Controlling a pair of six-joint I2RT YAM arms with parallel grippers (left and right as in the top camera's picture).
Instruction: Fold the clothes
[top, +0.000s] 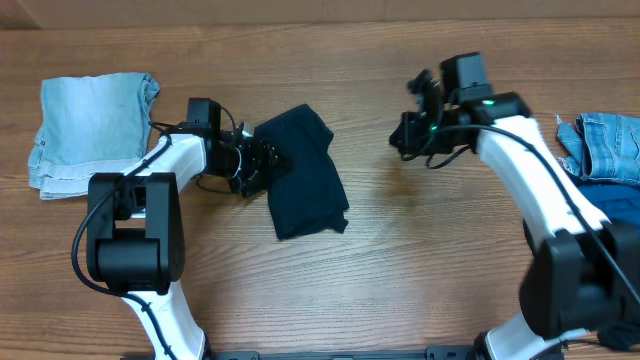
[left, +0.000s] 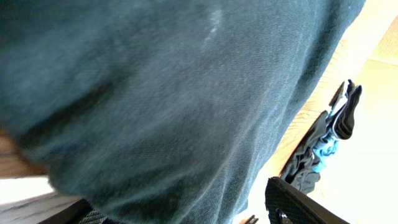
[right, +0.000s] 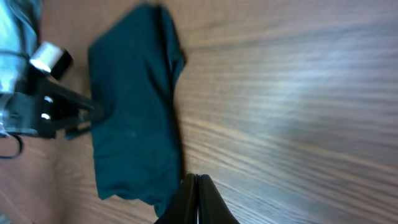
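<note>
Evidently the left fingers (top: 262, 160) meet the dark garment's (top: 308, 180) left edge, mid-frame on the counter (top: 420, 250); their hold cannot be told. The right fingers (right: 196, 198) are clenched, empty. That edge should travel squarely across.

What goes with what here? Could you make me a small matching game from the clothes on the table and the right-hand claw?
Things:
1. dark garment
2. pale folded garment
3. denim heap
4. right gripper

Places or states:
A. at the right edge of the table
B. shut, holding nothing
C. in the middle of the table
D. at the far left of the table

Pairs: 1-C, 2-D, 3-A, 4-B
</note>
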